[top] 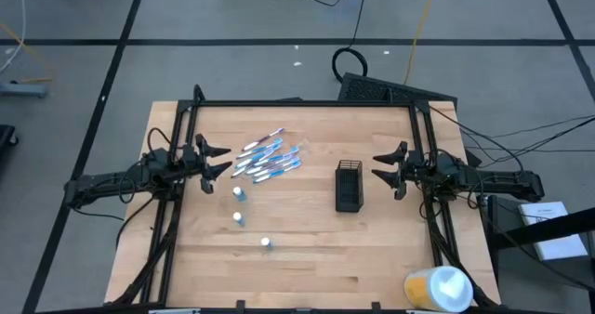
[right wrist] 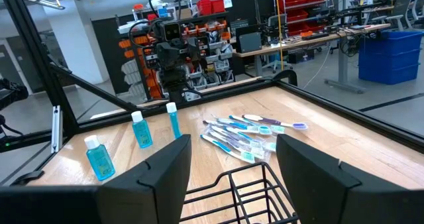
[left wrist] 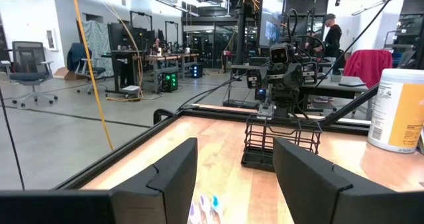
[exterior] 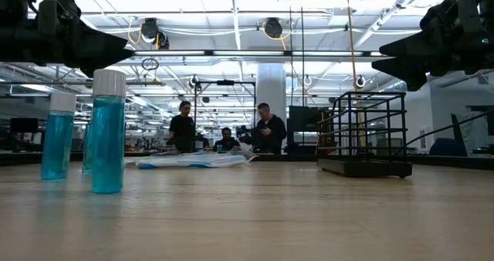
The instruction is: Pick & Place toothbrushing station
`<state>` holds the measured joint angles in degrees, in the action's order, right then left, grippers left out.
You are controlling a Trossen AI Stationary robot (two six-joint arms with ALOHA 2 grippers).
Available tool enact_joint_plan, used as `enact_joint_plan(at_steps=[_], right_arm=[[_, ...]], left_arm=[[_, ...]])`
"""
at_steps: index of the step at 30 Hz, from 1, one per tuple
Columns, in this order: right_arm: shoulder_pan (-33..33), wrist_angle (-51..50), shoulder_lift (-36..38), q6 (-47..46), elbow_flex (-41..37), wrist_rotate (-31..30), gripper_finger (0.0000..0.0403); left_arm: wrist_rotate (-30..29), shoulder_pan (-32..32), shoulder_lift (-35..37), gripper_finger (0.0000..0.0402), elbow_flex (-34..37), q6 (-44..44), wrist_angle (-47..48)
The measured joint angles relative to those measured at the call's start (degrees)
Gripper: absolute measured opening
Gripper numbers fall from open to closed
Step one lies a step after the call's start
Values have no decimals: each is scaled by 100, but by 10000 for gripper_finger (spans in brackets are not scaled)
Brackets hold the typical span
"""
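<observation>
High view shows the left claw [top: 223, 161] and the right claw [top: 379, 165] hovering at the two sides of the desk [top: 307, 249], each with its fingers apart and holding nothing. The black wire cup [top: 350, 186] stands upright right of centre, just beside the right claw. The toothbrushes [top: 270, 159] lie in a loose heap left of centre, near the left claw. Three small tubes [top: 239, 193] stand upright in a row, nearer than the heap. I judge the brushes as light, stiff and thin, so they may slip or roll; taking one across the middle of its handle seems safest. The tubes look light and easy to tip, so a hold around the body is better. The cup is rigid and light.
</observation>
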<state>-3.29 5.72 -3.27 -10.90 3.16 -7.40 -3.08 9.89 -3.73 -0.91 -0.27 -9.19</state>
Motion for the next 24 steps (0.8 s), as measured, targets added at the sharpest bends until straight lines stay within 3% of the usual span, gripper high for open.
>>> enact_joint_plan(at_steps=[14,19,24], right_arm=[[2,1,0,0,1,0,212],[2,2,0,-1,2,0,212],[1,0,0,0,1,0,212]], left_arm=[[-51,-2,-198,202,0,-632,395],[224,-1,-1326,202,-574,-300,505],[107,0,-3120,202,-2187,404,1755]])
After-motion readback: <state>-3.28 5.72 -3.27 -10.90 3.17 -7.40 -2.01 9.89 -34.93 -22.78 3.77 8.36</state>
